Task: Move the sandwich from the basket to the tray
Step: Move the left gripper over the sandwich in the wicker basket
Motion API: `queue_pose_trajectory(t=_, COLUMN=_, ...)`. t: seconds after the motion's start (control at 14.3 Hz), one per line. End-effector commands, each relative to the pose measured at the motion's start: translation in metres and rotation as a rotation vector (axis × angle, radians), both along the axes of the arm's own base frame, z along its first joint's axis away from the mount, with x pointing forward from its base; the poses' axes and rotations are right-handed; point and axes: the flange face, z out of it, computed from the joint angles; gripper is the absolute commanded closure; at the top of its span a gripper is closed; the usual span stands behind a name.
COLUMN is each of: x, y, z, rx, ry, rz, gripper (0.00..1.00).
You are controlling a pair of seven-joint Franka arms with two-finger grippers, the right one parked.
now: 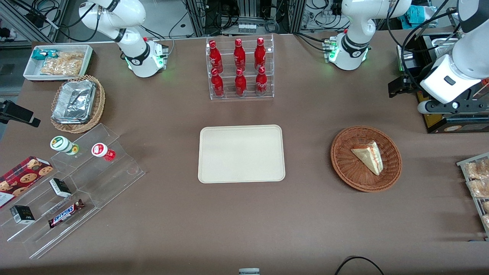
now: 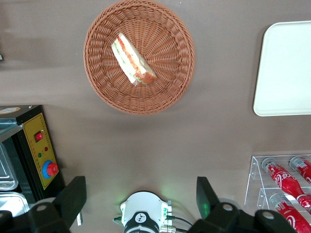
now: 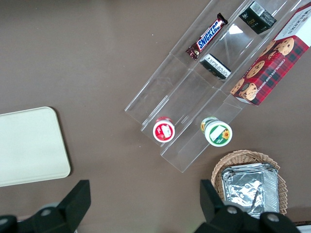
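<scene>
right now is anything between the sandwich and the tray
Nothing visible. The sandwich lies in the basket; only bare table separates it from the tray. The gripper hangs open high above the table, away from both.

— Front view: placed high, looking down on the whole table [image 1: 244, 229] toward both arm bases. And the wrist views?

— Left wrist: well above the table, facing straight down past the gripper [image 2: 141, 194], fingers wide apart, onto the basket [image 2: 167, 87] and sandwich [image 2: 132, 58]. Shares basket, tray [image 2: 286, 68] corner and bottles [image 2: 284, 177] with the front view.

— Right wrist?

— Also high, facing down; shares the tray edge and acrylic steps [image 3: 194, 92] with the front view.
</scene>
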Motion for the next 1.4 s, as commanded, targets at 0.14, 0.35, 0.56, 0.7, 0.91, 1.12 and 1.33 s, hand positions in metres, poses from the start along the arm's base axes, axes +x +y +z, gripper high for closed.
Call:
queue_pose_trajectory(t=0.14, x=0.02, y=0.001, z=-0.011, rx=-0.008, ry=-0.027, rz=-0.015, gripper=0.0)
queue_pose_trajectory(t=0.35, x=0.028, y=0.002, z=-0.06, rx=0.015, ry=0.029, rz=-0.011, gripper=0.0)
queue_pose_trajectory(t=0.56, x=0.025, y=0.007, z=-0.135, rx=0.043, ry=0.019, rz=-0.01, gripper=0.0)
queue_pose_trajectory(t=0.7, x=0.024, y=0.025, z=-0.175, rx=0.048, ry=0.007, rz=0.046, gripper=0.0)
queue_pose_trajectory(t=0.91, x=0.006, y=0.041, z=-0.246, rx=0.035, ry=-0.081, rz=0.08, gripper=0.0)
queue_pose_trajectory(t=1.12, x=-0.001, y=0.047, z=-0.275, rx=0.058, ry=-0.143, rz=0.333, gripper=0.0)
queue_pose_trajectory(t=1.33, x=0.009, y=0.042, z=-0.3, rx=0.08, ry=-0.199, rz=0.635, gripper=0.0)
